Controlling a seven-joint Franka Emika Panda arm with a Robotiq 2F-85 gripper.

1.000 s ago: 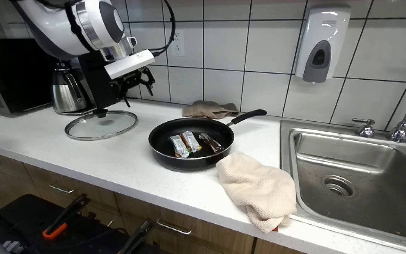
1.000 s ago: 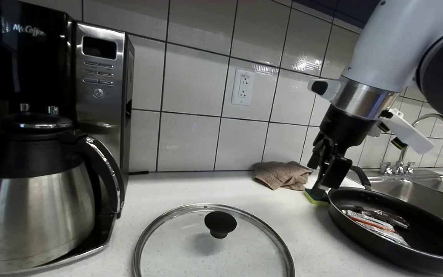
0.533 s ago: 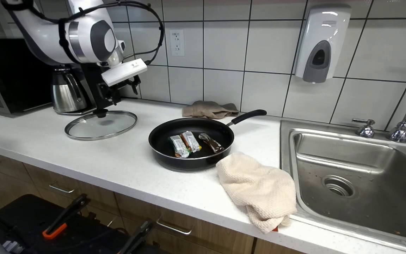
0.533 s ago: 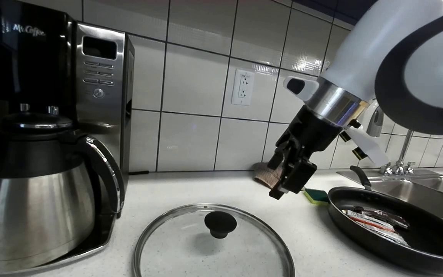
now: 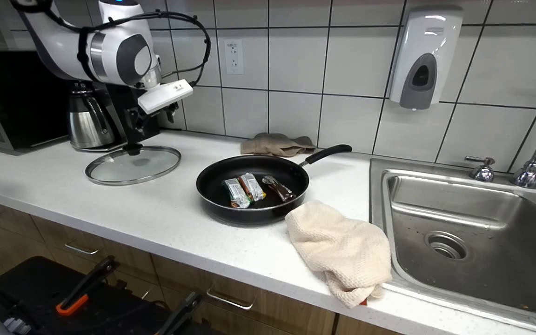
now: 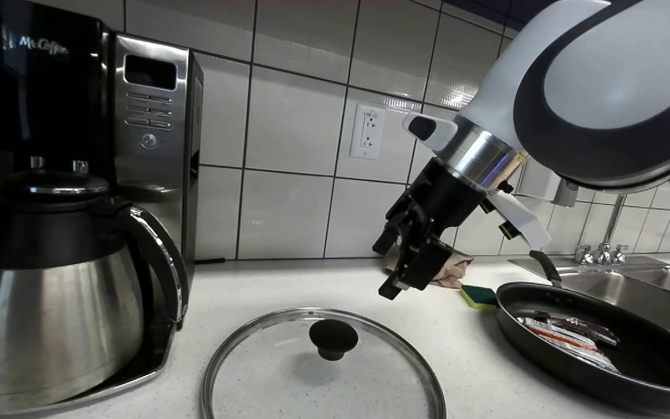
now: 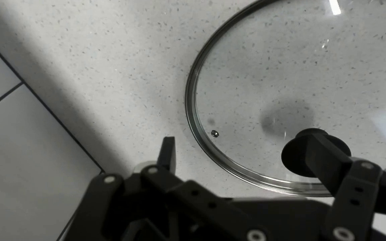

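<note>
Jaws wide apart, the gripper (image 7: 242,144) hung in the air and pointed down at a slant. Below it, a long white counter (image 5: 151,209) ran along a wall (image 5: 296,56) of white tiles. A big white arm (image 6: 608,87) reached in from up high, with the gripper on its end. A shiny metal sink (image 5: 500,260) sat at one side of the counter. Over on the other side stood a coffee maker (image 6: 50,116) with a silver pot (image 6: 61,326). A black frying pan (image 5: 249,216) sat between them, and its handle pointed back toward the wall. The glass lid (image 5: 133,170) lay flat on the counter, between the coffee maker and the pan. A pale towel (image 5: 340,251) lay in a heap by the pan and the sink. One smaller brown cloth (image 5: 275,145) lay by the wall, behind the pan. A green and yellow sponge (image 6: 479,295) sat just beside the pan, and three little packets (image 5: 252,187) lay in the pan. Smallest was the lid's black knob (image 6: 333,334), sticking up from its middle. The gripper's fingers (image 6: 430,263) were near the knob but apart from it.
</note>
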